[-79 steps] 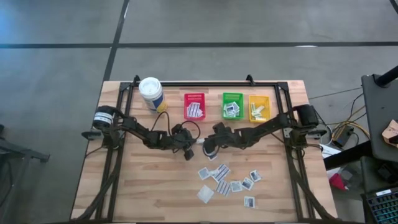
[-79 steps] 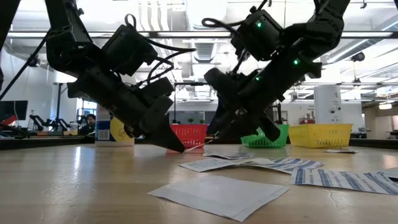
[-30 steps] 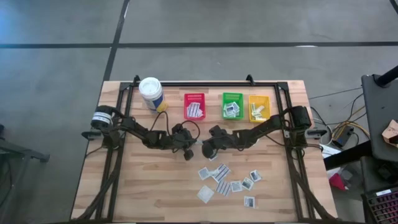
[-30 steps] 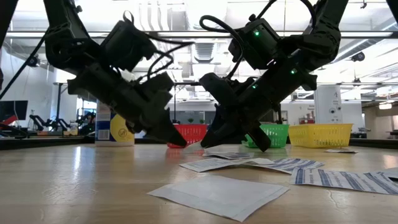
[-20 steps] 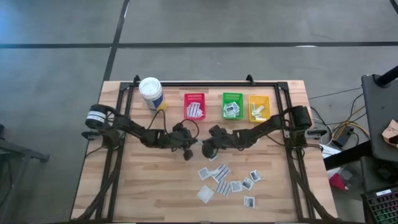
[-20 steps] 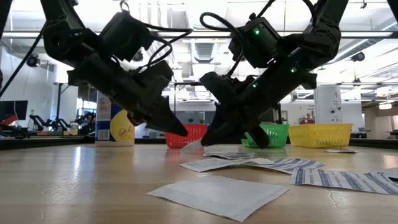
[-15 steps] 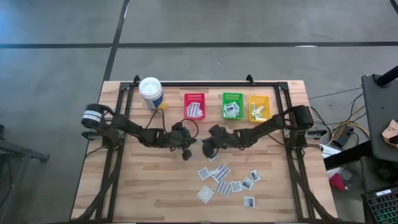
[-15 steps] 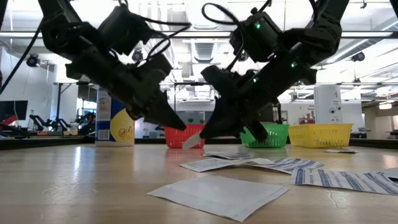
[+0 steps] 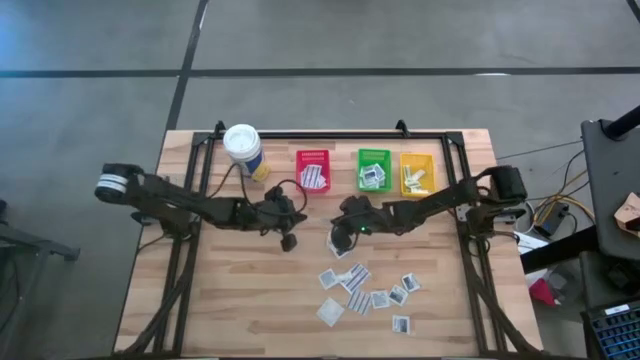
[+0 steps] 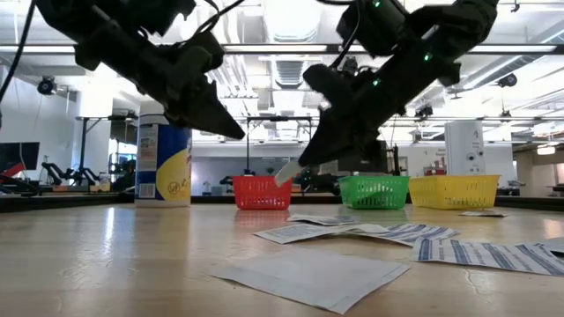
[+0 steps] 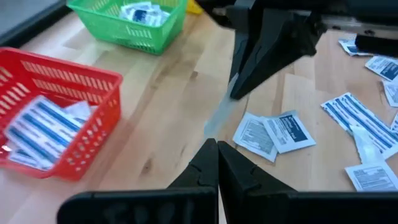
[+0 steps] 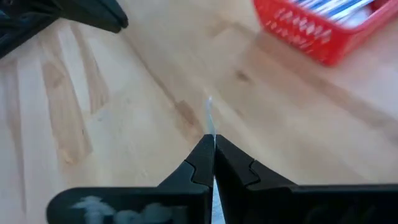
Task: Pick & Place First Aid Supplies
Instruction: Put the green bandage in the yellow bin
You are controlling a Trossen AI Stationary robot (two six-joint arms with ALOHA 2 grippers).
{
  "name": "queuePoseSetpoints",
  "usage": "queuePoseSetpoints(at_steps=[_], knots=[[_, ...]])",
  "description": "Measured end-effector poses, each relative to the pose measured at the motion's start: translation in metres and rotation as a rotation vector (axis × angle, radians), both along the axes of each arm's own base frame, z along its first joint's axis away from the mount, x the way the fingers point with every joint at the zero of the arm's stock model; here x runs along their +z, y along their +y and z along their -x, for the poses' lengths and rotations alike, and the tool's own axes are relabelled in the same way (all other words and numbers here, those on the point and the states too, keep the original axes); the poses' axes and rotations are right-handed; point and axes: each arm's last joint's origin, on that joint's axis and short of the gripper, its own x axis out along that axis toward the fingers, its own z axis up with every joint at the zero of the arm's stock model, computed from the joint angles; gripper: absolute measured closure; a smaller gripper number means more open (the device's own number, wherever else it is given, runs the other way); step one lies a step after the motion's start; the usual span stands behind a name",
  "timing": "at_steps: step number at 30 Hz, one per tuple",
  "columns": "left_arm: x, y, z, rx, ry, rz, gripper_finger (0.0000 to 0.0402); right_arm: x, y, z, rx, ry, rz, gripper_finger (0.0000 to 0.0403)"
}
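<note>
Right claw [image 10: 304,167] has lifted a packet [image 10: 289,171] clear.

Room: open lab hall, grey floor [image 9: 90,180].
Dark seams cross floor beyond table [image 9: 230,300]; ceiling strip lights [image 10: 291,18] above it; dark bench [image 9: 612,160] beside it.

Right gripper [image 10: 304,165] pinches a white packet [image 10: 289,171] above the table [image 10: 106,255], before the red bin [image 10: 262,191].

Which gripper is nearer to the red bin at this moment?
Left. The left gripper hangs in front of the red bin, slightly to its left. The right gripper, pinching a white packet, sits farther off, on the green bin's side.
</note>
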Motion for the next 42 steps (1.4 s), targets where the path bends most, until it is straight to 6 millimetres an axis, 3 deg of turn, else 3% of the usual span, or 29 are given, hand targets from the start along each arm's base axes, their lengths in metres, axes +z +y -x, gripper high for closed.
queuePoseSetpoints(at_steps=[7,14,18,30,42], knots=[[0.004,0.001,0.006,-0.005,0.007,-0.016,0.0401,0.03,-0.007,0.023,-0.046,0.028,0.121,0.0395],[0.005,0.002,0.005,-0.012,-0.019,-0.04,0.0401,0.062,-0.016,0.059,-0.153,-0.001,0.238,0.0395],[0.004,0.002,0.005,-0.003,-0.025,-0.02,0.0401,0.068,-0.019,0.082,-0.206,-0.025,0.273,0.0395],[0.001,0.002,0.006,-0.003,-0.028,-0.019,0.0401,0.057,-0.034,0.146,-0.39,-0.122,0.254,0.0394],[0.001,0.002,0.007,-0.005,-0.027,-0.017,0.0401,0.037,-0.04,0.172,-0.564,-0.13,0.27,0.0394]])
